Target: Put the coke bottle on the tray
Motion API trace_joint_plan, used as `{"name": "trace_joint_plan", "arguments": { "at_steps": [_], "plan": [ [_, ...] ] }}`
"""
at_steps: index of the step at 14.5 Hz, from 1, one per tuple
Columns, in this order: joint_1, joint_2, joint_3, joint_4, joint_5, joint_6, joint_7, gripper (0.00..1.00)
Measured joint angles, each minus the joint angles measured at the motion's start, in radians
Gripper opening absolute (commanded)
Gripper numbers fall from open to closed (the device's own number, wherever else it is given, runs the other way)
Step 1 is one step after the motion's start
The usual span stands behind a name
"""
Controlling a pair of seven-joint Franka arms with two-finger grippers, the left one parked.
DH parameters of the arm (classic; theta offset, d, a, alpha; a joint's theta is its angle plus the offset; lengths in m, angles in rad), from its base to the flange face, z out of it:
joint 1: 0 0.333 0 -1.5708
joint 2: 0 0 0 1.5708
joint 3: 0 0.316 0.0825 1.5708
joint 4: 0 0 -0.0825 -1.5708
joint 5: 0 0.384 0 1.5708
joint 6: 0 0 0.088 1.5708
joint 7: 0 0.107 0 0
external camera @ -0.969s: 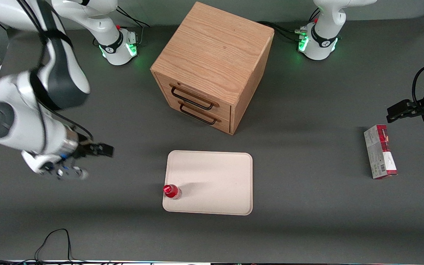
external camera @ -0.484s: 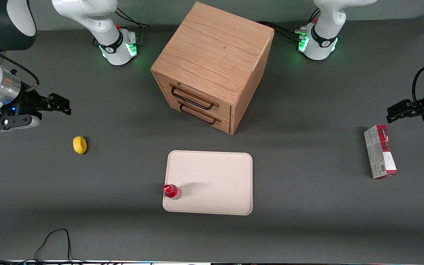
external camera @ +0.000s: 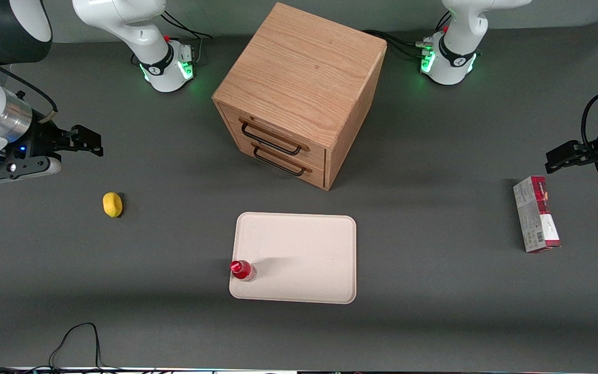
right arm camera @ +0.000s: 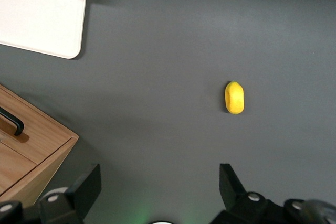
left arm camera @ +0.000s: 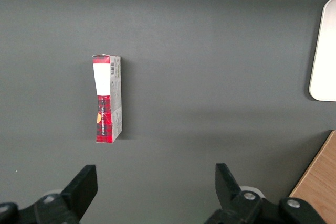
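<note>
The gripper point(external camera: 89, 141) hangs with fingers spread wide, holding nothing, well apart from the bottle point(external camera: 241, 270) standing on the tray point(external camera: 304, 249).

Bare table lies between the tool point(external camera: 89, 141) and tray point(external camera: 304, 244), bar a lemon point(external camera: 112, 204).

Your working arm is glossy white with a dark grey joint cap and a brushed silver wrist ring. The gripper point(external camera: 89, 141) is black, its two stubby fingers point(right arm camera: 86, 184) spread wide, held aloft at the working arm's end of the desk. A blue light glows just beside it, and thin black cables run along the shell.
</note>
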Motion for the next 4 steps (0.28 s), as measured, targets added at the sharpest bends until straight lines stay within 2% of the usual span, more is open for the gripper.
{"name": "trace_joint_plan", "arguments": {
  "at_steps": [4],
  "plan": [
    [0.033,0.000,-0.025,0.020,0.000,-0.022,0.000,1.00]
  ]
}}
